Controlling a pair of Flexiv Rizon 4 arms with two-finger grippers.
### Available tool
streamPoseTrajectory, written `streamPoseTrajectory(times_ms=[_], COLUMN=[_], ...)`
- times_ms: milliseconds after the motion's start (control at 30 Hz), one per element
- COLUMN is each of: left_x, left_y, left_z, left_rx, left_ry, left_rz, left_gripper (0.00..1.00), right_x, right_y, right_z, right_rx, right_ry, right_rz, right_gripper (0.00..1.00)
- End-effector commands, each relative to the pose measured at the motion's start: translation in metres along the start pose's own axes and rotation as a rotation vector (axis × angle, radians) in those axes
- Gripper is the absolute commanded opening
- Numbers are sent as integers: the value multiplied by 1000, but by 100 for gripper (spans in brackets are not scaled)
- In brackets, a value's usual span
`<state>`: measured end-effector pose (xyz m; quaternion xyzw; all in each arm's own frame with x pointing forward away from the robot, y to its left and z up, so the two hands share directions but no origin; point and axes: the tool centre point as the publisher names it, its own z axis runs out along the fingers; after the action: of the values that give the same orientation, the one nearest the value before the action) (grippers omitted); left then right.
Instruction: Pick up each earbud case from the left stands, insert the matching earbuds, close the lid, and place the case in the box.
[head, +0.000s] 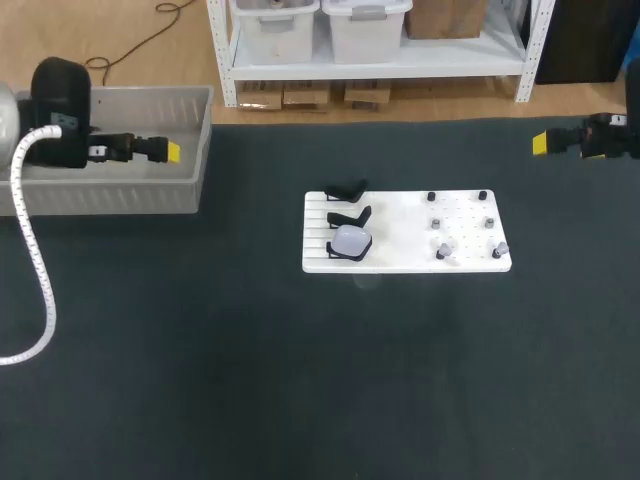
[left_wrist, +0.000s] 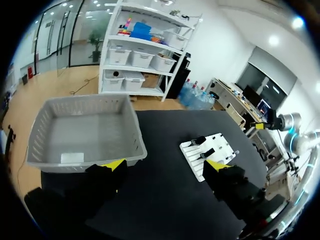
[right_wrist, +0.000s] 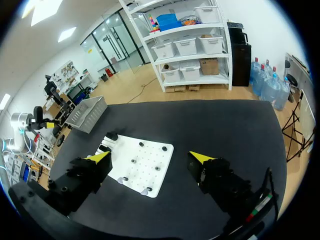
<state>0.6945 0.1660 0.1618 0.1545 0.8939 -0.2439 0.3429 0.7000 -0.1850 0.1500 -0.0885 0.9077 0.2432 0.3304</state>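
Observation:
A white board (head: 400, 262) lies mid-table. Three black stands line its left edge: the far two (head: 347, 189) (head: 352, 216) stand empty, and the nearest carries a pale rounded earbud case (head: 351, 241). Two small earbuds (head: 443, 250) sit on pegs on the board's right half. My left gripper (head: 160, 150) hangs open over the grey box (head: 110, 195) at the far left, holding nothing. At the table's far right edge my right gripper (head: 545, 143) is open and empty too. From the left wrist, the open gripper (left_wrist: 166, 167) faces the box (left_wrist: 140, 145) and the board (left_wrist: 192, 160). From the right wrist, the open gripper (right_wrist: 150, 157) looks down on the board (right_wrist: 150, 165).
The dark mat (head: 320, 380) covers the whole table, bare in front of the board. The grey box (right_wrist: 87, 112) sits against the far left edge. A white cable (head: 40, 290) loops from my left arm across the left side of the mat.

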Motion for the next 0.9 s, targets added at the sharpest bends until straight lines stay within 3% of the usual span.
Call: streamPoseTrajectory(times_ms=[33,900], left_x=[4,10], left_y=[3,-24], left_z=[-9,6], left_rx=[138,436], left_ry=[-50,17], left_rz=[75,557], left_gripper=[100,100], right_x=[0,0], right_y=[0,0], right_z=[0,0], right_rx=[0,0], right_ry=[0,0], right_rz=[0,0], right_gripper=[100,100])
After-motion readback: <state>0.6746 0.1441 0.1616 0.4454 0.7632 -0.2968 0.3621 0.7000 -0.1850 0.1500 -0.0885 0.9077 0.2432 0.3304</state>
